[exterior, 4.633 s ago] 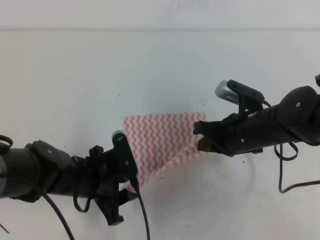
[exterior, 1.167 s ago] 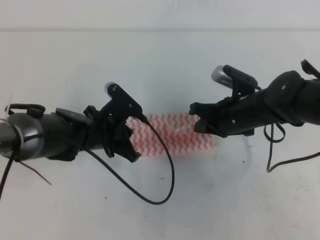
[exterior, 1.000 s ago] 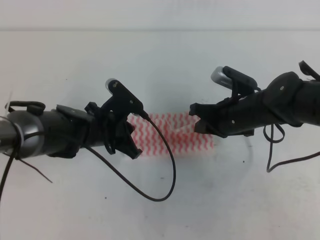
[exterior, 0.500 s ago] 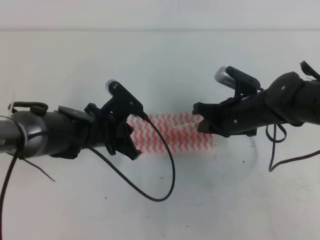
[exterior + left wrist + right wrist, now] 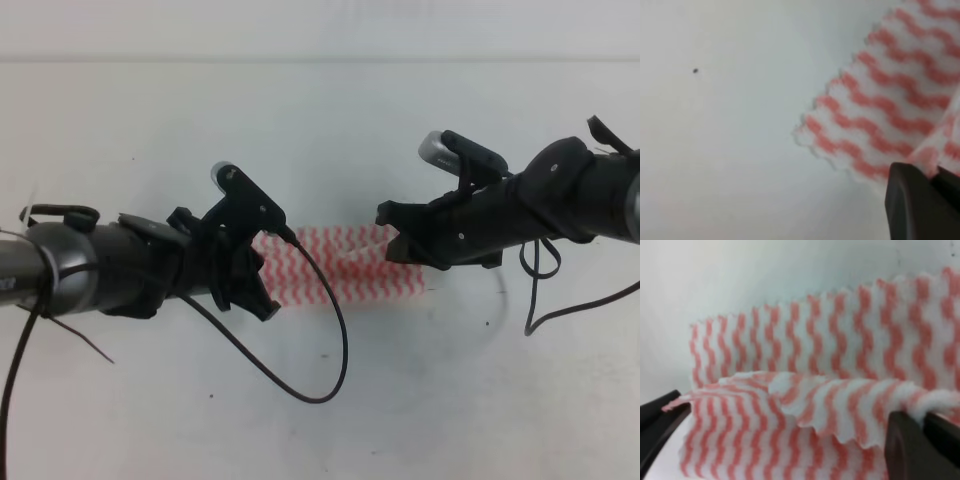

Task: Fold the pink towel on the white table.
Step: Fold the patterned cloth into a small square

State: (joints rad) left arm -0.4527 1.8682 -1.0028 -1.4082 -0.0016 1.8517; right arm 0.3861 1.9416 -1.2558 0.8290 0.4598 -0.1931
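Item: pink towel (image 5: 345, 277), thin cloth, white with pink-red wavy stripes. Location: on the white tabletop (image 5: 320, 120), near its middle, lying between the two hands. Condition: being doubled into a narrow band; in the right wrist view (image 5: 805, 405) an upper layer stood raised and curled over the flat layer beneath it.

Orientation: the band's long axis ran left to right across the tabletop, one short end under the left hand, the other under the right hand. The stripes ran across the band's width. A scalloped corner of the towel (image 5: 860, 135) lay flat on the tabletop in the left wrist view.

Left hand (image 5: 262, 300): at the towel's left end. Its dark tip (image 5: 920, 200) met a pinched-up fold of cloth, so it appeared clamped on the towel.

Right hand (image 5: 395, 243): at the towel's right end, its fingers (image 5: 920, 440) closed on the raised edge of the upper layer.

Handling note (judgement): the step in hand looked to be finishing the current fold. To do it well, both hands should keep the lifted edge taut and level, carry it squarely over the lower layer, line up the scalloped edges, lower it flat, then let go.
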